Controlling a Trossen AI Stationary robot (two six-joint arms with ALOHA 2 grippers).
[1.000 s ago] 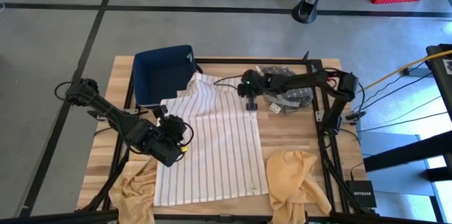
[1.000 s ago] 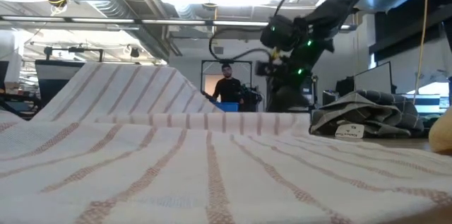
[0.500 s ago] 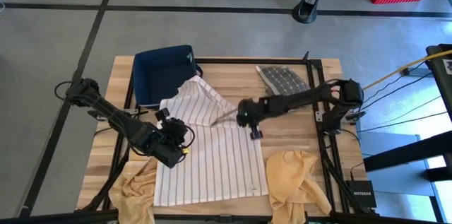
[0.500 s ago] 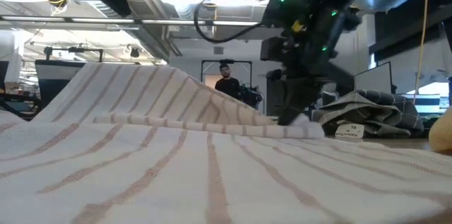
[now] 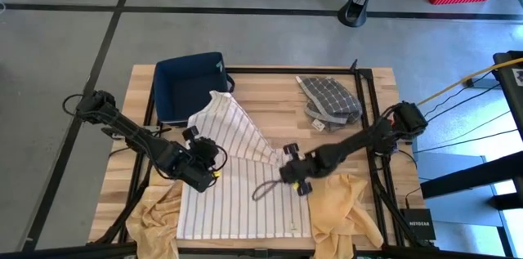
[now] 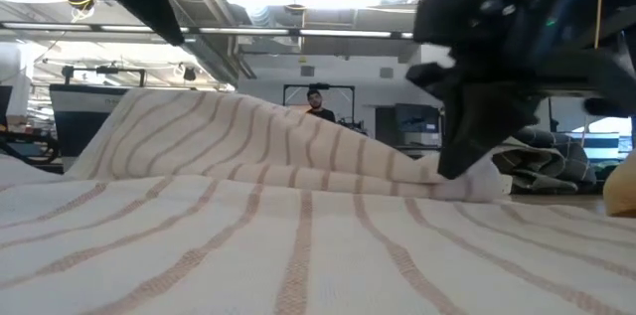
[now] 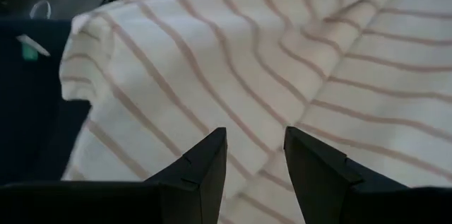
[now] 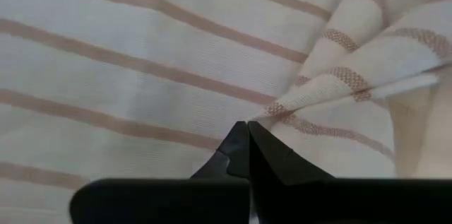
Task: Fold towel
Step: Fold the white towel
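A white towel with thin brown stripes (image 5: pixel 245 185) lies spread on the wooden table. Its far right corner is folded over diagonally and drawn toward the middle. My right gripper (image 5: pixel 294 176) is shut on that corner; the low view shows it dark above the bunched cloth (image 6: pixel 467 181). My left gripper (image 5: pixel 211 163) hovers open over the towel's left part, and the cloth shows between its fingers (image 7: pixel 254 146) in the left wrist view. Whether it touches the cloth I cannot tell. The towel's far left corner (image 5: pixel 214 100) rests against a blue bin. My right gripper pinches the towel's folded-over corner (image 8: pixel 277 111) between its two shut fingers (image 8: pixel 248 143). The fingers come from above, slanting down. The corner sits a little above the towel's flat part, and a raised fold (image 6: pixel 298 146) runs back from it to the far left corner.
A dark blue bin (image 5: pixel 188 83) stands at the far left. A grey checked cloth (image 5: pixel 331 100) lies at the far right, and yellow cloths lie at the near right (image 5: pixel 339 206) and near left (image 5: pixel 159 214). A person (image 6: pixel 316 101) stands far off in the room.
My right gripper has swept from the table's far edge toward the near edge, taking the towel's far right corner with it. That corner now lies folded diagonally over the towel, while the far left corner and the near half have stayed put. My left gripper has sunk a little.
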